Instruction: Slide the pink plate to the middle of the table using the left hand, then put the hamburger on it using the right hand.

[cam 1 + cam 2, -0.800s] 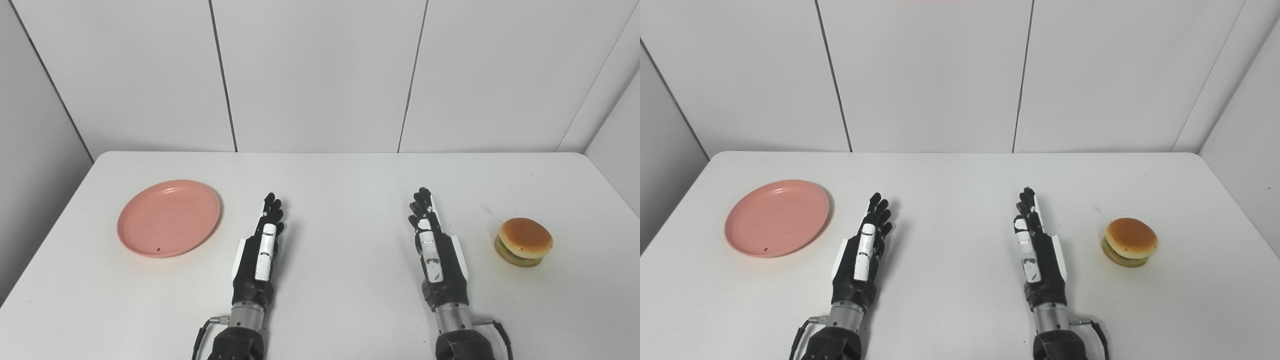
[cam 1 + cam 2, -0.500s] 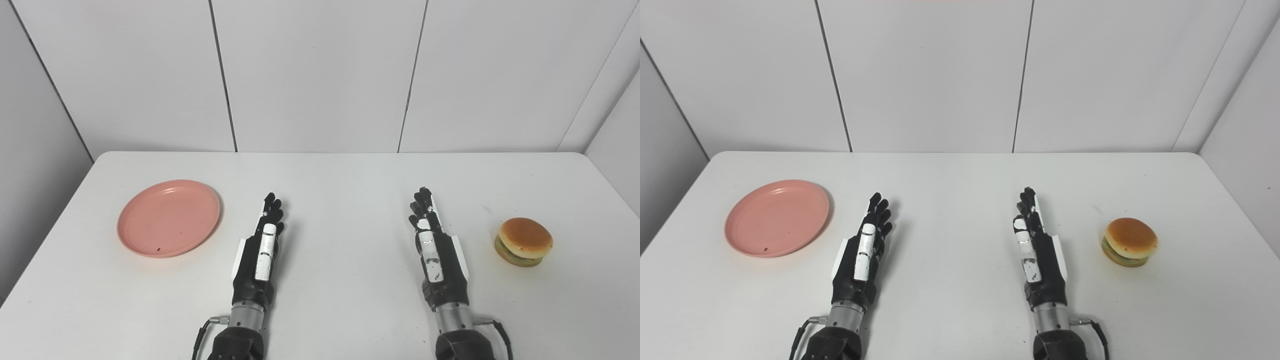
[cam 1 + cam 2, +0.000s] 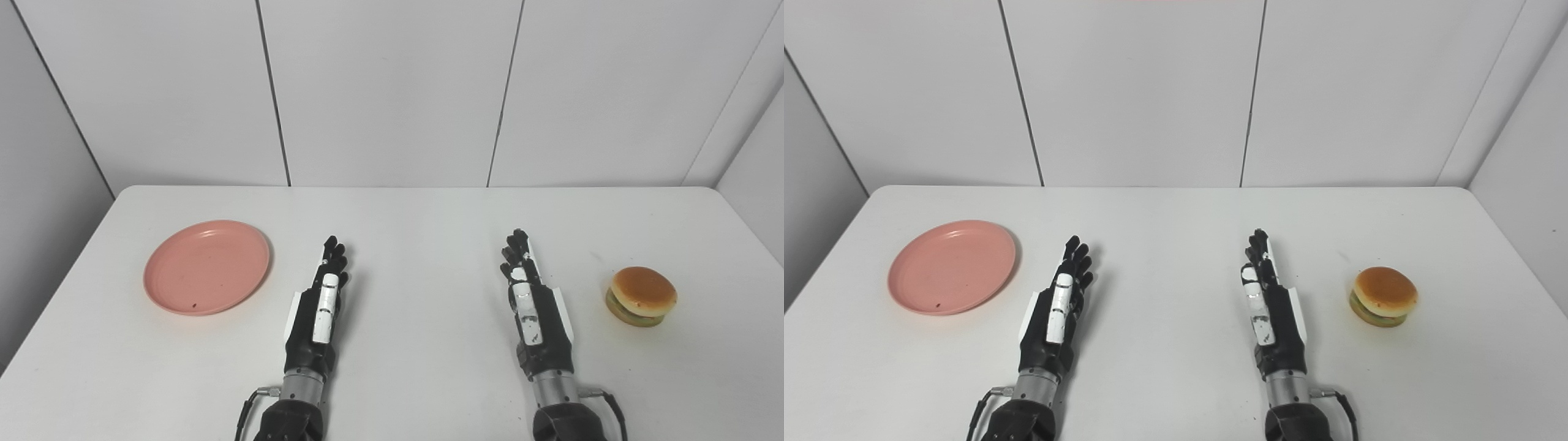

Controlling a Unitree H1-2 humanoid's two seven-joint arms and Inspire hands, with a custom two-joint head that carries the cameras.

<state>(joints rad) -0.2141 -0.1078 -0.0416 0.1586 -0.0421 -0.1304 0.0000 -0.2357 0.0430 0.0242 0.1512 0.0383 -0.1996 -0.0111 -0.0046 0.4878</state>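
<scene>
Two hands lie flat, fingers extended, holding nothing. The pink plate [image 3: 206, 267] sits near the left hand [image 3: 320, 312], to its left; hamburger [image 3: 642, 296] beside right hand [image 3: 533, 309].

You will find no text, label, brand, number or sign to read anywhere in either view.

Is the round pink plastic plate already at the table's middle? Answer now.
No, the round pink plastic plate lies at the table's left side.
</scene>
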